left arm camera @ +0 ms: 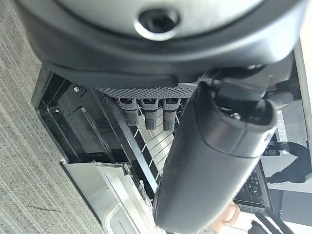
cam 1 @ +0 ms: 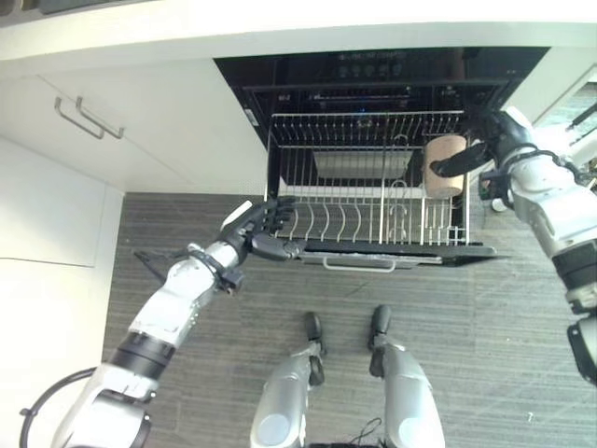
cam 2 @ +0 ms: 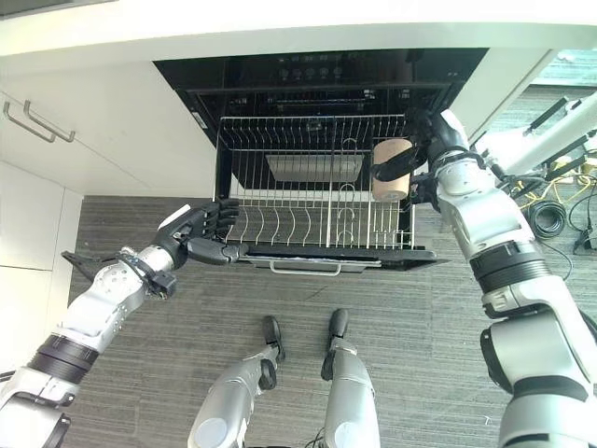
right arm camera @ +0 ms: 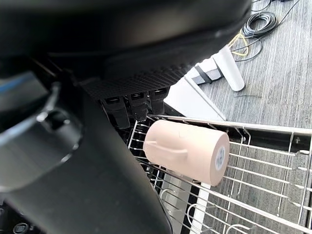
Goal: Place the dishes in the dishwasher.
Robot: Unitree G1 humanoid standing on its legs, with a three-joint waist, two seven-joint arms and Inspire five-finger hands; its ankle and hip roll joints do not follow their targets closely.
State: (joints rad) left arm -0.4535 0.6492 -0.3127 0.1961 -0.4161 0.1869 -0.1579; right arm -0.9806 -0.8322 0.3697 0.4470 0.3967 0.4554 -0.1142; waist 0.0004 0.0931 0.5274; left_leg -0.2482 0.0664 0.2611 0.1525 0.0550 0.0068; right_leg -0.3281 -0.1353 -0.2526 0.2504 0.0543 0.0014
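Facing grey plank floor (cam 1: 494, 336), white cabinets (cam 1: 84, 187).

Likely a home kitchen; built-in dishwasher (cam 1: 373, 93), white handled cabinets (cam 1: 93, 131), countertop (cam 1: 280, 23) above

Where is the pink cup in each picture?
Left eye view: the cup lies on its side at the rack's right end, by the right hand.
Right eye view: same place, right end of the rack.
Left wrist view: a bit of it at the bottom edge.
Right wrist view: in the middle, lying on the wires.
Shared landmark: the wire rack.
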